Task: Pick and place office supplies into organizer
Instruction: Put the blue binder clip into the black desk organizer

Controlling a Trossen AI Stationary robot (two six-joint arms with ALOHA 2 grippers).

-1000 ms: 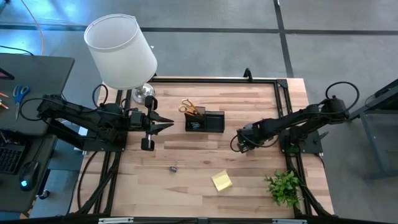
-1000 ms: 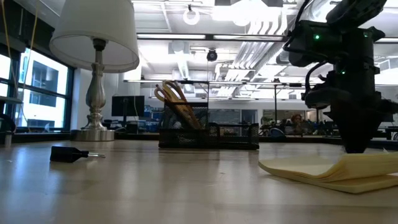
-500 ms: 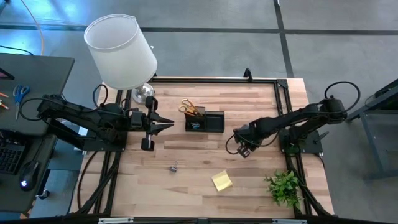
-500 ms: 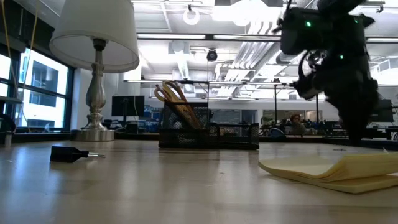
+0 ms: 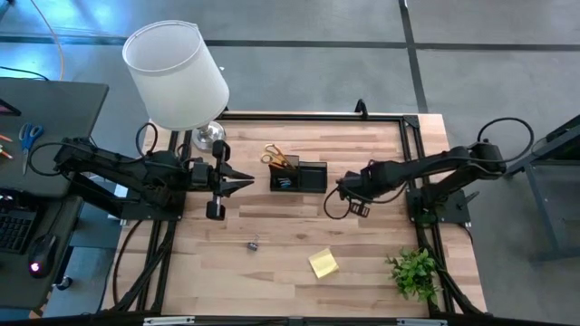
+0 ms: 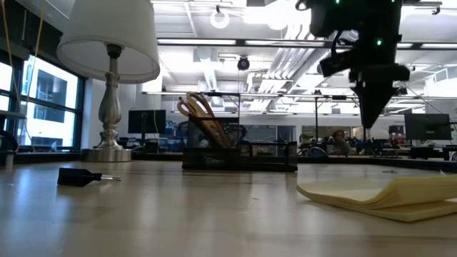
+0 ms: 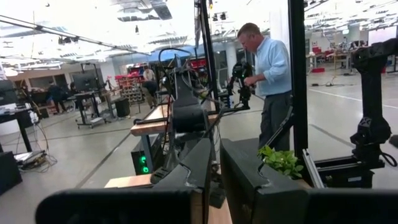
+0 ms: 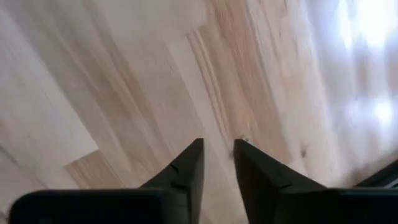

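The black organizer (image 5: 313, 177) (image 6: 264, 154) stands mid-table, with the yellow-handled scissors (image 5: 274, 156) (image 6: 196, 107) upright in its left compartment. A yellow sticky-note pad (image 5: 323, 263) (image 6: 385, 195) lies flat nearer the front edge. A small black binder clip (image 5: 253, 243) (image 6: 78, 176) lies left of the pad. My right gripper (image 5: 345, 201) (image 6: 371, 123) (image 8: 217, 148) hangs above the wood just right of the organizer, pointing down, shut to a narrow gap with nothing visible in it. My left gripper (image 5: 243, 184) (image 7: 216, 152) waits shut, left of the organizer.
A white-shaded lamp (image 5: 177, 72) (image 6: 108, 43) stands at the far left corner. A small green plant (image 5: 415, 272) sits at the near right corner. Bare wood lies between the organizer and the pad. A person (image 7: 268, 81) stands in the room beyond the table.
My right gripper has risen from the tabletop and moved toward the table's left and far side, closer to the organizer. The pad, clip and organizer have stayed put.
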